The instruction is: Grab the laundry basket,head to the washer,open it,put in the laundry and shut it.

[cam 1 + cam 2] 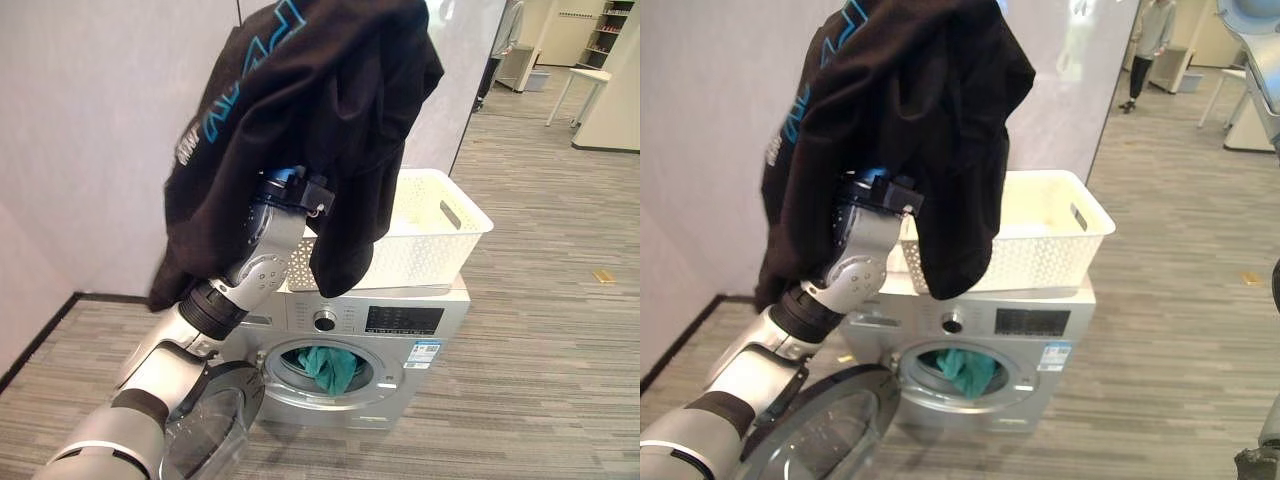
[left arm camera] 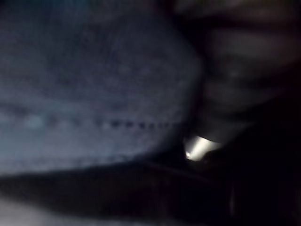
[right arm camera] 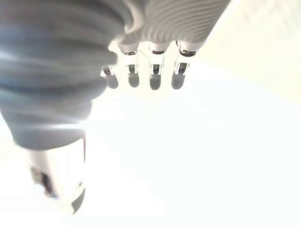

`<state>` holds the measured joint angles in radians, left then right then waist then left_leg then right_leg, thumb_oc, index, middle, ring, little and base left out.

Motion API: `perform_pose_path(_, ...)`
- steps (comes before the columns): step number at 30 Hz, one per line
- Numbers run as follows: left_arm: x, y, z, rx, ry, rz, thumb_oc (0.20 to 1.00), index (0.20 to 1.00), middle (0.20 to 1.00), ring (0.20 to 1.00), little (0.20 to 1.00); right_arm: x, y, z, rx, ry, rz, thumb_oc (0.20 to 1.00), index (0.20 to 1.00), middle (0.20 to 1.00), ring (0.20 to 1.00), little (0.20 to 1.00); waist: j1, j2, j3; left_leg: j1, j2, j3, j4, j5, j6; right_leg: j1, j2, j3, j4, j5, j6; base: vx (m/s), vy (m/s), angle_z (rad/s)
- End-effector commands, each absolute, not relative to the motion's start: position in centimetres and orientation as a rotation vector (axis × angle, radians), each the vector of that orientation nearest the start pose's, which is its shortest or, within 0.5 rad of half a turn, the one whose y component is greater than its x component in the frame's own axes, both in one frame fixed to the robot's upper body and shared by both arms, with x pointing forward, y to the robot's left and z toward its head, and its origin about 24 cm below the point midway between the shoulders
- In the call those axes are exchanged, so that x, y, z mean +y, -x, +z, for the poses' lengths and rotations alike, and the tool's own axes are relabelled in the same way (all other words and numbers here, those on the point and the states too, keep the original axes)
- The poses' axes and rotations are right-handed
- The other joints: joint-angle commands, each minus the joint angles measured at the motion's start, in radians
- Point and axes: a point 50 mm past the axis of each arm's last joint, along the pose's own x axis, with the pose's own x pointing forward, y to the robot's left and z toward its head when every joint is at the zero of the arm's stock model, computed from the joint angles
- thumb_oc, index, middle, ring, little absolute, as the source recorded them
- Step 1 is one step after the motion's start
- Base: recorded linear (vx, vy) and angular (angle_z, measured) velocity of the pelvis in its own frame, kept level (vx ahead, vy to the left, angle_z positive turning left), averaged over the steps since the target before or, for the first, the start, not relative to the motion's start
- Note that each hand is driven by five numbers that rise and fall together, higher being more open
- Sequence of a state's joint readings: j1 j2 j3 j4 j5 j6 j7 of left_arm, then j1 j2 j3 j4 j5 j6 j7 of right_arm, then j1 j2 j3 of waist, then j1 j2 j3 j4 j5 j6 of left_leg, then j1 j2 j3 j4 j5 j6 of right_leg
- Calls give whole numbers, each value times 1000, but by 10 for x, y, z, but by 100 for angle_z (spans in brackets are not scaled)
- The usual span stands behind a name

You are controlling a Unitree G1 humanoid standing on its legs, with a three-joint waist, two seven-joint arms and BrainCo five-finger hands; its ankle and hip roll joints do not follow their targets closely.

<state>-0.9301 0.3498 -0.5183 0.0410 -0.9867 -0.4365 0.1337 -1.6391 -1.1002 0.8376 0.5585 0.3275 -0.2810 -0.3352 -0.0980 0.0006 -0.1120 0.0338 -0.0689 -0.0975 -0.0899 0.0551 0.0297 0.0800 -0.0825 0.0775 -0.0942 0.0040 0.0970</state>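
Note:
A black garment with blue lettering (image 1: 300, 100) hangs high above the washer, draped over the end of my raised left arm (image 1: 270, 250); the cloth covers that hand. The same dark cloth (image 2: 94, 94) lies right against the left wrist view. The white laundry basket (image 1: 440, 235) stands on top of the silver washer (image 1: 400, 320). The washer's round door (image 1: 820, 430) is swung open to the left. A teal cloth (image 1: 330, 368) lies in the drum's mouth. My right hand (image 3: 153, 77) is open, its fingers straight, holding nothing.
A white wall stands behind and to the left of the washer. Grey plank floor stretches off to the right, with a small yellow thing (image 1: 603, 275) on it. Far back stand a person (image 1: 1145, 50) and a white table (image 1: 585, 90).

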Motion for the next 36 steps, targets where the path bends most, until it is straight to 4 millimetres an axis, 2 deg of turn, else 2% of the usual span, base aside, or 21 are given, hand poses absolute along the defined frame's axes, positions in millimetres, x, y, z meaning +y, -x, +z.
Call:
perform_pose_path(1, 66, -290, 322, -992, 512, -682, 200, 200, 200, 200, 200, -244, -289, 473, -1133, 1048, -509, 1000, 1000, 1000, 1000, 1000, 26, -57, -83, 21, 89, -18, 3, -89, -68, -24, -47, -9, 7, 27, 39, 0, 0, 0)
perform_pose_path(3, 71, -283, 324, -1037, 448, -673, 200, 200, 200, 200, 200, -293, -268, 468, -1050, 1192, -718, 1000, 1000, 1000, 1000, 1000, 23, -49, -78, 20, 91, -21, 3, -90, -69, -25, -45, -12, 8, 26, 40, 0, 0, 0)
perform_pose_path(5, 72, -281, 324, -1041, 443, -673, 200, 200, 200, 200, 200, -304, -265, 462, -1027, 1193, -749, 1000, 1000, 1000, 1000, 1000, 23, -49, -76, 20, 91, -21, 3, -90, -68, -24, -44, -12, 8, 26, 40, -6, -12, -2)
perform_pose_path(6, 82, -274, 317, -1052, 443, -663, 200, 200, 200, 200, 200, -346, -255, 436, -924, 1138, -854, 1000, 1000, 1000, 1000, 1000, 15, -22, -65, 21, 93, -21, 3, -87, -67, -27, -42, -7, 10, 29, 39, 9, -19, -5)
perform_pose_path(7, 81, -274, 316, -1046, 437, -667, 200, 200, 200, 200, 200, -348, -255, 432, -917, 1133, -856, 1000, 1000, 1000, 1000, 1000, 15, -29, -68, 24, 94, -21, 3, -93, -66, -23, -41, -8, 10, 25, 39, 18, -25, -5)
perform_pose_path(9, 97, -262, 302, -1053, 373, -649, 200, 200, 200, 200, 200, -396, -242, 386, -737, 1082, -955, 1000, 1000, 1000, 1000, 1000, -3, -9, -54, 27, 98, -28, 11, -93, -63, -22, -36, -5, 19, 18, 32, 13, -6, -2)
perform_pose_path(11, 91, -258, 295, -1027, 356, -700, 200, 200, 200, 200, 200, -420, -230, 359, -647, 1037, -1011, 1000, 1000, 1000, 1000, 1000, 7, -38, -49, 31, 97, -32, 19, -98, -62, -15, -36, -8, 22, 13, 29, 21, -29, 5)
perform_pose_path(12, 97, -253, 286, -1017, 358, -690, 200, 200, 200, 200, 200, -448, -219, 321, -499, 970, -1078, 1000, 1000, 1000, 1000, 1000, 4, -40, -33, 25, 93, -37, 54, -111, -63, -13, -36, -9, 32, 8, 25, 32, -28, 4)
perform_pose_path(13, 93, -252, 285, -1011, 357, -704, 200, 200, 200, 200, 200, -452, -213, 316, -488, 968, -1088, 1000, 1000, 1000, 1000, 1000, 12, -50, -33, 27, 93, -39, 57, -118, -63, -8, -36, -11, 31, 4, 24, 22, -42, 4)
perform_pose_path(15, 96, -245, 274, -991, 371, -723, 200, 200, 200, 200, 200, -485, -192, 246, -221, 870, -1158, 1000, 1000, 1000, 1000, 1000, 30, -64, 12, -13, 77, -50, 145, -136, -66, -6, -42, -19, 41, 3, 17, -41, -41, 5)
perform_pose_path(16, 96, -244, 274, -989, 372, -725, 200, 200, 200, 200, 200, -486, -191, 246, -218, 870, -1159, 1000, 1000, 1000, 1000, 1000, 31, -65, 12, -11, 78, -51, 148, -143, -65, -2, -41, -21, 40, -1, 16, -77, -41, 11)
perform_pose_path(18, 107, -236, 270, -1011, 353, -701, 200, 200, 200, 200, 200, -501, -166, 200, -34, 839, -1195, 1000, 1000, 1000, 1000, 1000, 44, -68, 43, -31, 71, -62, 183, -150, -68, 1, -40, -30, 44, -5, 9, -45, -43, 18)
perform_pose_path(19, 117, -231, 266, -1023, 338, -663, 200, 200, 200, 200, 200, -507, -144, 155, 115, 768, -1218, 1000, 1000, 1000, 1000, 1000, 56, -67, 65, -36, 71, -73, 189, -150, -69, 3, -37, -37, 55, -15, 4, -15, -60, 19)
perform_pose_path(21, 127, -227, 261, -1021, 326, -632, 200, 200, 200, 200, 200, -507, -117, 108, 283, 696, -1239, 1000, 1000, 1000, 1000, 1000, 66, -64, 77, -37, 76, -82, 186, -148, -69, 0, -32, -49, 74, -27, -2, 4, -57, 13)
perform_pose_path(24, 138, -221, 258, -1030, 315, -598, 200, 200, 200, 200, 200, -498, -99, 68, 412, 632, -1226, 1000, 1000, 1000, 1000, 1000, 70, -61, 84, -36, 79, -94, 177, -142, -70, -10, -24, -60, 107, -45, -10, 8, -32, 20)
perform_pose_path(26, 152, -214, 254, -1039, 314, -532, 200, 200, 200, 200, 200, -470, -80, 11, 576, 545, -1164, 1000, 1000, 1000, 1000, 1000, 75, -52, 94, -37, 83, -104, 169, -138, -69, -29, -13, -71, 144, -63, -17, 2, -45, 20)
perform_pose_path(27, 153, -214, 254, -1037, 313, -532, 200, 200, 200, 200, 200, -470, -80, 10, 578, 546, -1162, 1000, 1000, 1000, 1000, 1000, 72, -54, 92, -38, 83, -105, 169, -137, -69, -30, -13, -72, 146, -65, -17, -5, -27, 18)
perform_pose_path(29, 170, -209, 244, -1021, 311, -438, 200, 200, 200, 200, 200, -428, -61, -48, 770, 460, -1026, 1000, 1000, 1000, 1000, 1000, 75, -48, 101, -41, 84, -111, 176, -139, -70, -44, -5, -77, 170, -81, -24, -1, -53, 17)
perform_pose_path(31, 174, -208, 241, -1012, 312, -410, 200, 200, 200, 200, 200, -417, -57, -61, 822, 437, -983, 1000, 1000, 1000, 1000, 1000, 78, -47, 106, -47, 83, -113, 190, -143, -71, -47, -3, -79, 181, -89, -26, -39, -42, 10)
perform_pose_path(32, 179, -207, 235, -987, 316, -375, 200, 200, 200, 200, 200, -383, -62, -90, 922, 449, -791, 1000, 1000, 1000, 1000, 1000, 91, -45, 141, -81, 68, -111, 283, -166, -75, -66, -2, -87, 233, -114, -33, -90, -46, 16)
perform_pose_path(36, 187, -207, 225, -943, 314, -331, 200, 200, 200, 200, 200, -349, -82, -103, 923, 567, -476, 1000, 1000, 1000, 1000, 1000, 109, -43, 229, -147, 63, -117, 466, -237, -81, -119, 17, -93, 395, -196, -55, -138, -51, 15)
